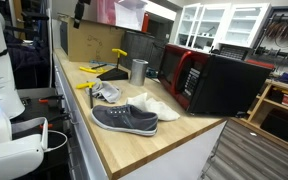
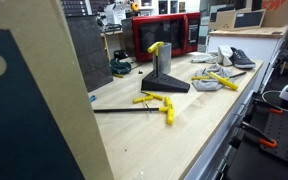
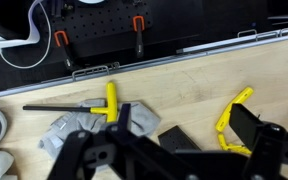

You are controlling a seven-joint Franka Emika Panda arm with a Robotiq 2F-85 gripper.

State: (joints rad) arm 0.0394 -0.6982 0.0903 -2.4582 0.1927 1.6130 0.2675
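Observation:
In the wrist view my gripper (image 3: 169, 160) hangs high above a wooden counter (image 3: 184, 80). Its black fingers stand wide apart with nothing between them. Below it lie a yellow T-handle tool (image 3: 111, 100) with a long black shaft, a crumpled grey cloth (image 3: 79, 130), a flat black base (image 3: 184, 138) and a second yellow tool (image 3: 234, 112) to the right. The T-handle tool also shows in both exterior views (image 1: 87, 85) (image 2: 167, 105). The cloth lies next to it (image 1: 109, 93). My gripper touches none of these.
A grey shoe (image 1: 124, 120) and a white cloth (image 1: 154, 105) lie near the counter's end. A metal cup (image 1: 138, 71) and a black stand with a yellow tool (image 2: 164, 75) stand mid-counter. A red-and-black microwave (image 1: 219, 82) sits at the back. A pegboard with clamps (image 3: 94, 40) lines the front edge.

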